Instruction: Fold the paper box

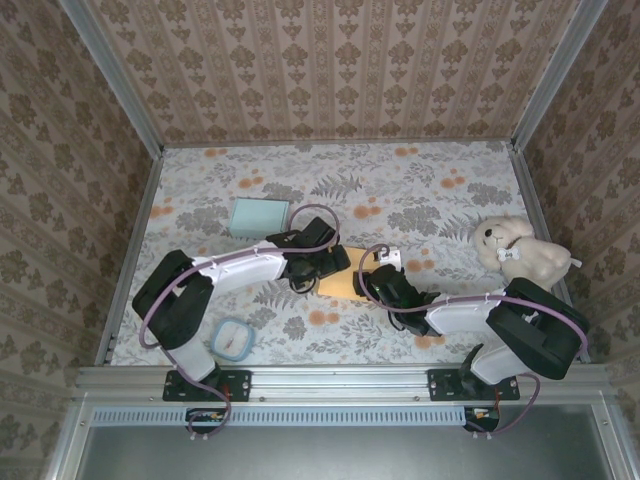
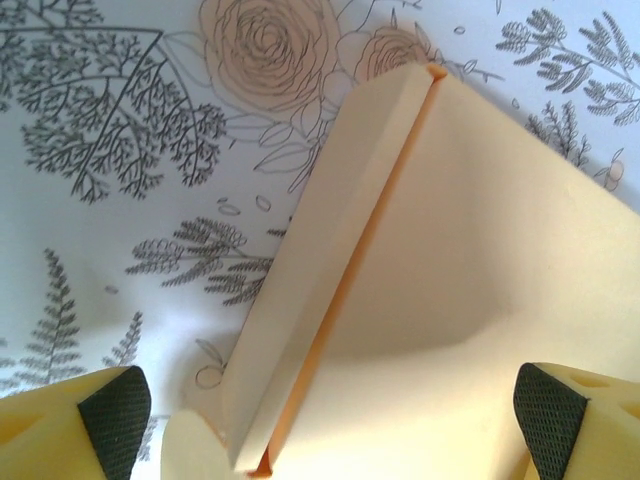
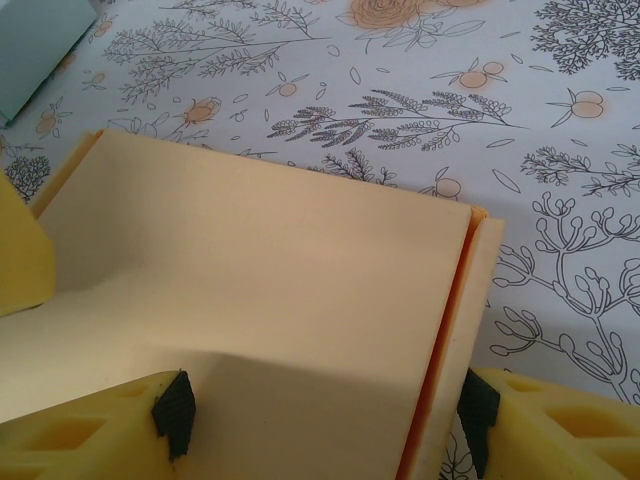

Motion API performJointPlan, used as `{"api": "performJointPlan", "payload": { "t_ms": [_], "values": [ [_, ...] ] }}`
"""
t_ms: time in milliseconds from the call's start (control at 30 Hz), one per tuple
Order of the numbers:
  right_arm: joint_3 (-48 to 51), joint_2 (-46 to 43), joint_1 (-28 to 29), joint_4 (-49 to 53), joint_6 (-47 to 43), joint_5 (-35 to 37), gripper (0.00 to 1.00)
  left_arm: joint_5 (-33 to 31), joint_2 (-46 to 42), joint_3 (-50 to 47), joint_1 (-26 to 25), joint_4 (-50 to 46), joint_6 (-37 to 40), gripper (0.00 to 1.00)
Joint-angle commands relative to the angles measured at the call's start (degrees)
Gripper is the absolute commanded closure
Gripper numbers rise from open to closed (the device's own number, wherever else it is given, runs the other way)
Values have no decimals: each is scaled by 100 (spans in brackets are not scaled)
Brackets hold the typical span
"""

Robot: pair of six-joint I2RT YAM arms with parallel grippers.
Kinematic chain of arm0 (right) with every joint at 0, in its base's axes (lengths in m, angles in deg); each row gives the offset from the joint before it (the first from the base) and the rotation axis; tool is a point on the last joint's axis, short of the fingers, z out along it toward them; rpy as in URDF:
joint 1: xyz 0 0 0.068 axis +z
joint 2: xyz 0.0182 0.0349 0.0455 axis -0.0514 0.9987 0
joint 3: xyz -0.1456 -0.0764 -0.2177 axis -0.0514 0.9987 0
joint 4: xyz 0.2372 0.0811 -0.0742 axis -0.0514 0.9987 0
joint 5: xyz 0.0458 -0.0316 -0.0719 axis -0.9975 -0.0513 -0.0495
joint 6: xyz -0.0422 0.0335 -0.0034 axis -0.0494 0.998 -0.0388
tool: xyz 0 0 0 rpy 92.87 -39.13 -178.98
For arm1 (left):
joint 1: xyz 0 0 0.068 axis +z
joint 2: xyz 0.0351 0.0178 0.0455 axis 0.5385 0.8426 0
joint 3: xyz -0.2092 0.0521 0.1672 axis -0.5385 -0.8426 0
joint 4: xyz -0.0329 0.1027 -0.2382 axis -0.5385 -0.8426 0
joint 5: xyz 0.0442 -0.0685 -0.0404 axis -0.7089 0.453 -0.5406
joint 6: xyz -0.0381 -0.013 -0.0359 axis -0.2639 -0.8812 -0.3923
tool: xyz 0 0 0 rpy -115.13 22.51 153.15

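Note:
The paper box (image 1: 345, 282) is a cream-yellow card blank with an orange inner face, lying flat mid-table between both arms. My left gripper (image 1: 322, 266) hovers over its left end. In the left wrist view the gripper (image 2: 332, 425) is open wide; the box (image 2: 470, 260) and its raised side flap (image 2: 320, 260) lie between the pads without touching either. My right gripper (image 1: 384, 286) is over the right end, open (image 3: 326, 412). One pad (image 3: 176, 410) sits over the main panel (image 3: 260, 280), the other (image 3: 478, 408) just outside the folded flap (image 3: 470, 330).
A teal box (image 1: 258, 216) lies behind the left arm, and it also shows in the right wrist view (image 3: 35, 45). A plush bear (image 1: 522, 252) sits at the right, close to the right arm. A small blue-rimmed dish (image 1: 232, 338) is near the left base.

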Motion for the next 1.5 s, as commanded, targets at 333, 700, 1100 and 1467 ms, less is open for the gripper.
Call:
{"api": "performJointPlan", "payload": {
  "t_ms": [333, 700, 1100, 1467],
  "values": [
    [106, -7, -36, 73, 108, -100, 27, -110, -97, 233, -337, -416, -691, 4],
    [132, 5, -34, 1, 188, -113, 27, -46, 44, 290, -438, -329, -753, 8],
    [88, 191, -58, -66, 284, -61, 27, -66, -5, 313, -526, -569, -792, 7],
    [158, 23, -200, -253, 510, -725, 28, -43, -98, 187, -518, -648, -888, 4]
  ]
}}
